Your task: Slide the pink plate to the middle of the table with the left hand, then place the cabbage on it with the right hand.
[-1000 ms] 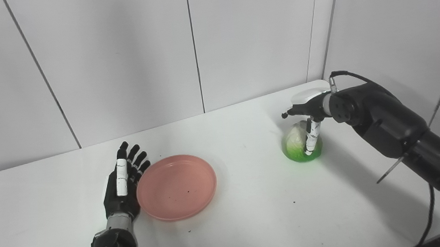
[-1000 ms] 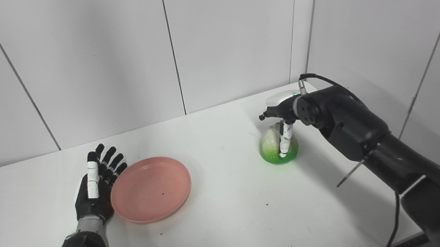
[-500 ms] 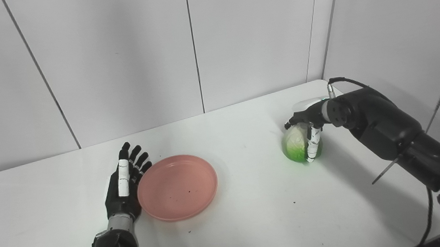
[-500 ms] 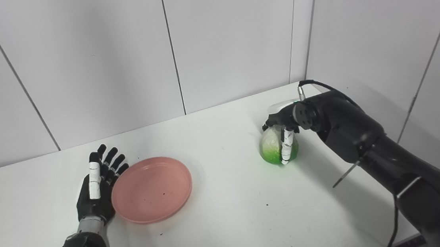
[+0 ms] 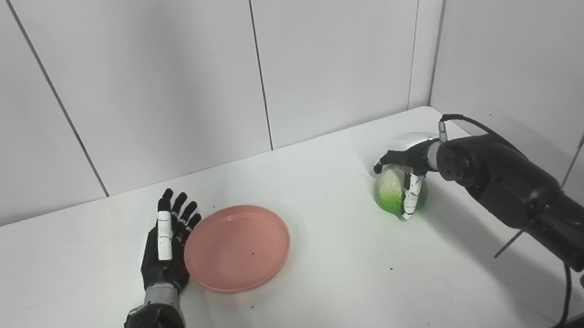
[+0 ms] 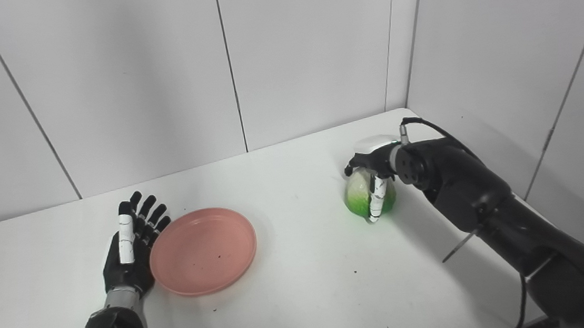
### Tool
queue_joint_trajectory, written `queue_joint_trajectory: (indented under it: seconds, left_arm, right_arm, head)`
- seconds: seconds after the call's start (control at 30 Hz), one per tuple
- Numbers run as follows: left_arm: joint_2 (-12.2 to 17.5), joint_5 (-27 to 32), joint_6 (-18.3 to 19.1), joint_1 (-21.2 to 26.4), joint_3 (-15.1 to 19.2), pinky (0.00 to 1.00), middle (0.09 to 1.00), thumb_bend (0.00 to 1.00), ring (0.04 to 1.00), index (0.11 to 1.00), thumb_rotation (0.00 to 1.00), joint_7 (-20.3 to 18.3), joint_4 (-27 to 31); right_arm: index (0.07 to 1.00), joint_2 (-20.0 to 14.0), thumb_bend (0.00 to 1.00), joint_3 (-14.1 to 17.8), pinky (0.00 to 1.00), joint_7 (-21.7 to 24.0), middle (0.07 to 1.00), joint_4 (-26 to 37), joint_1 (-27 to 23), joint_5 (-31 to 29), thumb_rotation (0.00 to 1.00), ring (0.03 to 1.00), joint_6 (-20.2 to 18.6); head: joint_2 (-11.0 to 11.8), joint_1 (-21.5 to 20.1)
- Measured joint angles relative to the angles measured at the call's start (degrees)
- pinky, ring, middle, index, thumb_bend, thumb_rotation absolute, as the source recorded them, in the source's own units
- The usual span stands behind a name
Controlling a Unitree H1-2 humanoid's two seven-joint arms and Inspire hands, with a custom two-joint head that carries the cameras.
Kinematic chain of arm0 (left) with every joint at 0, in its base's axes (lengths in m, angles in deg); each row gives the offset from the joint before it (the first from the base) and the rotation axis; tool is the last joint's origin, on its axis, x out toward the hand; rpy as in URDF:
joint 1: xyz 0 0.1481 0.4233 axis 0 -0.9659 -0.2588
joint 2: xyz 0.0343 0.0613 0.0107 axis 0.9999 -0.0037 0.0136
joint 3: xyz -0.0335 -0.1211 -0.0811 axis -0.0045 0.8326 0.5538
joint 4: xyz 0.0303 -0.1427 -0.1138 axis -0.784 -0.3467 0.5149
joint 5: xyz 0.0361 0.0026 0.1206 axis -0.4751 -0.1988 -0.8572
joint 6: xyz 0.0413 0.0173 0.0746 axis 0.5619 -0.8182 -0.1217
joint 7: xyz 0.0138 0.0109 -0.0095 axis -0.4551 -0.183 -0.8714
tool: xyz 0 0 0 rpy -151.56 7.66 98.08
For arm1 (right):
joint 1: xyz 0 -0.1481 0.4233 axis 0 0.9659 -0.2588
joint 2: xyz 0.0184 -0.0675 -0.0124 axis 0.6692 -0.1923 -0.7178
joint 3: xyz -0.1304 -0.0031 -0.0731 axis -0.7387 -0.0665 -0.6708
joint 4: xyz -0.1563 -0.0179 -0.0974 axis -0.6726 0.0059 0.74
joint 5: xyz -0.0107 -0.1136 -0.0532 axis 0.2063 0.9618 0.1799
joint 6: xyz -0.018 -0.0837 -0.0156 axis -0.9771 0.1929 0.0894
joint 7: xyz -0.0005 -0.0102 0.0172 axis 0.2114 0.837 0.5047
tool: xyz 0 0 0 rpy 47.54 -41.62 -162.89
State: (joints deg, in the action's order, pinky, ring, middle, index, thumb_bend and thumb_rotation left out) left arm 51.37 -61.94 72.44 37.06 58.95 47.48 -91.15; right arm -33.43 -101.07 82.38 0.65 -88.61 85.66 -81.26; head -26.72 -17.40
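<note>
The left hand [image 5: 164, 246] rests on its edge with fingers spread, against the pink plate's [image 5: 237, 247] left rim. The right hand [image 5: 406, 167] curls its fingers over the cabbage [image 5: 393, 195], which seems to rest on the table [image 5: 334, 287]

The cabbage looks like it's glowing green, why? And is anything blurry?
In the left eye view the cabbage is so brightly lit that its green looks too strong and tints the white table beside it. In the right eye view nothing is blurry, and the right robot hand casts a soft shadow to the right.
</note>
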Motion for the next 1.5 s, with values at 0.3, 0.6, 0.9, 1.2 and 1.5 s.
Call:
queue_joint_trajectory:
  seconds: [0.3,0.6,0.9,1.2,1.5]
  left_arm:
    - [-0.09,-0.03,1.16,-1.29,-0.14,0.86,0.935,0.97,0.889,0.989,0.80,0.55,2.81]
    - [-0.29,0.12,2.46,-2.45,-0.16,0.86,0.929,0.98,0.890,0.983,0.79,0.58,5.19]
    - [-0.44,-0.06,2.44,-2.76,-0.37,0.86,0.949,0.96,0.891,0.999,0.81,0.74,5.35]
    - [-0.94,-0.19,3.04,-3.90,-0.47,0.90,0.934,0.96,0.898,0.994,0.80,1.35,7.33]
    - [-2.52,-0.30,3.41,-5.10,-0.63,0.91,0.950,0.99,0.907,1.000,0.79,1.85,8.80]
  right_arm:
    - [0.543,0.27,0.51,0.95,0.29,-6.01,0.477,-1.54,1.36,-2.04,0.00,0.385,4.45]
    - [0.531,-0.13,0.51,0.97,0.28,-5.06,0.484,-0.72,1.70,-2.72,0.00,0.395,4.47]
    - [0.508,-1.14,0.52,1.01,0.32,-1.09,0.502,1.40,1.70,-4.89,0.00,0.416,4.46]
    - [0.515,-1.48,0.52,0.54,0.34,8.07,0.494,8.26,0.85,-6.26,0.00,0.413,4.23]
    - [0.511,-1.39,0.52,0.92,0.34,13.52,0.509,16.14,-3.03,-7.87,0.00,0.415,3.17]
  head:
    - [-0.26,-0.18]
    - [-0.27,1.49]
    - [0.35,2.02]
    - [0.18,3.52]
    - [-0.17,7.99]
